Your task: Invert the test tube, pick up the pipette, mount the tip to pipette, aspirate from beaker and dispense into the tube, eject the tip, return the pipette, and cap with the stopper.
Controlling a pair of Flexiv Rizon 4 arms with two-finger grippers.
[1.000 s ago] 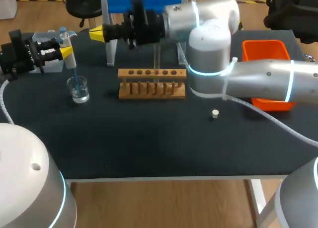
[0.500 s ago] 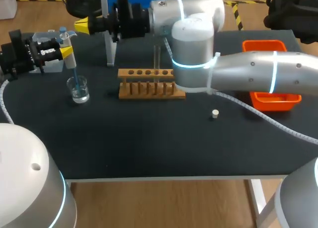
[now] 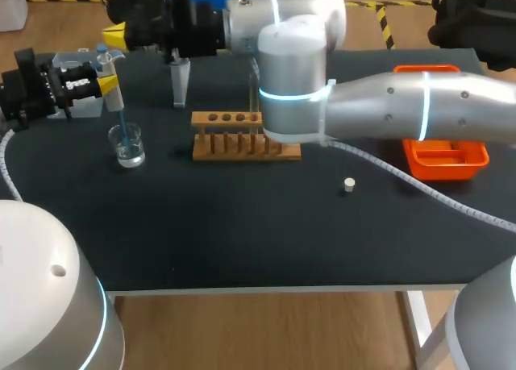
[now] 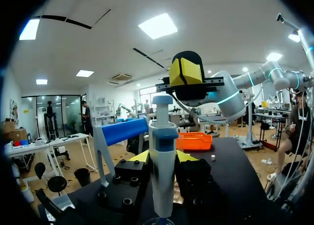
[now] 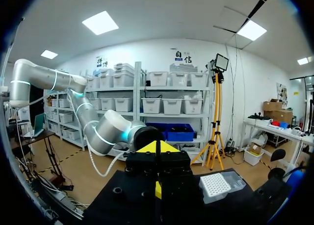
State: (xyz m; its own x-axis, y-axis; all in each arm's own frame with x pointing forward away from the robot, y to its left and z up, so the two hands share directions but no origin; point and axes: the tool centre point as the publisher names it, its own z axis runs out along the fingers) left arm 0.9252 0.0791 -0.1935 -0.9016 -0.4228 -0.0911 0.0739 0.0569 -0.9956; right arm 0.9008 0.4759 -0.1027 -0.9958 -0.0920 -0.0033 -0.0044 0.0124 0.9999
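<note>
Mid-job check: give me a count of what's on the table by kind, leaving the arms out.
pipette: 1
beaker: 1
test tube: 1
wooden tube rack: 1
stopper: 1
tip box: 1
pipette stand: 1
orange bin: 1
Total: 8

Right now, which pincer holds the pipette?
The left pincer: it grips the pipette, whose tip dips into the beaker. The right pincer is shut and empty.
</note>
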